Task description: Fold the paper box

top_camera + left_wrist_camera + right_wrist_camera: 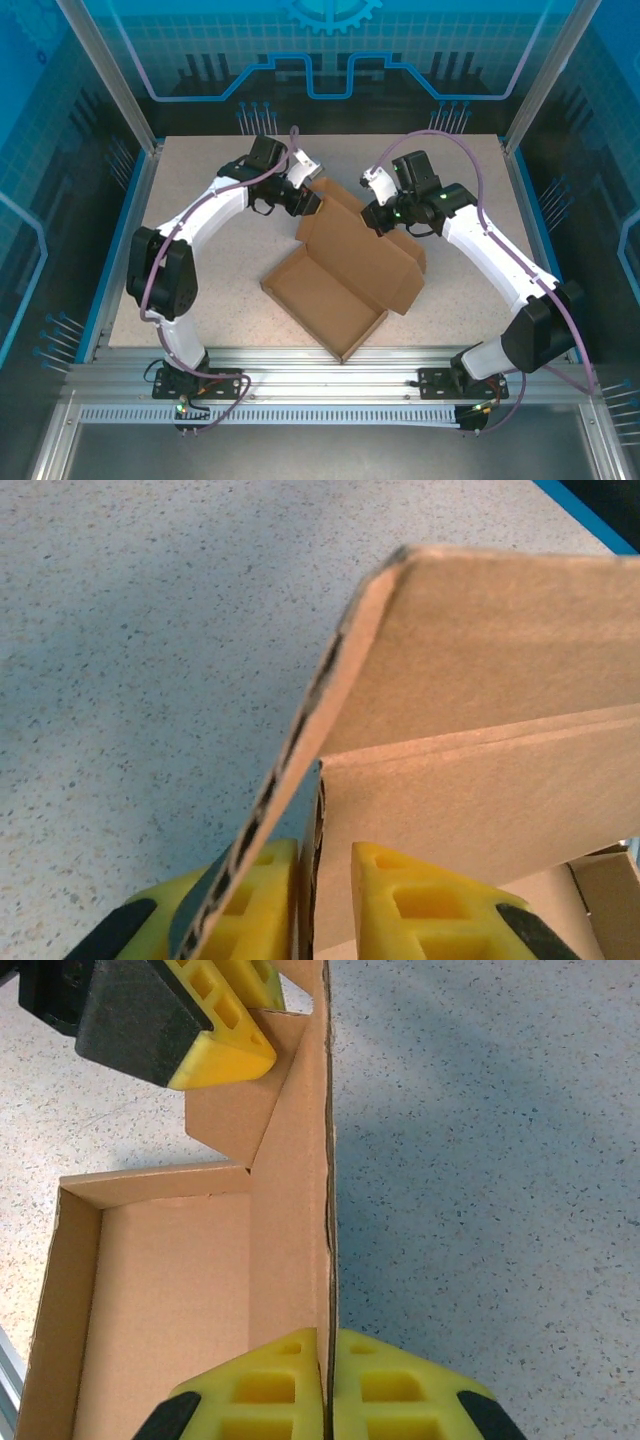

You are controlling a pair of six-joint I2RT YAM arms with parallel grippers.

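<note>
Paper box [340, 275] sits half-formed in the middle of the table [200, 210], its tray open. Left pincer [312, 203] is closing on the raised far flap, cardboard between its yellow fingers [265, 885]. Right pincer [372, 216] pinches an upright side wall tight.

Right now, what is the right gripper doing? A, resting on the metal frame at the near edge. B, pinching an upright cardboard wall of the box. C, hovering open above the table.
B: in the right wrist view, the right gripper has its yellow fingers closed on either side of a thin upright wall of the paper box.
</note>
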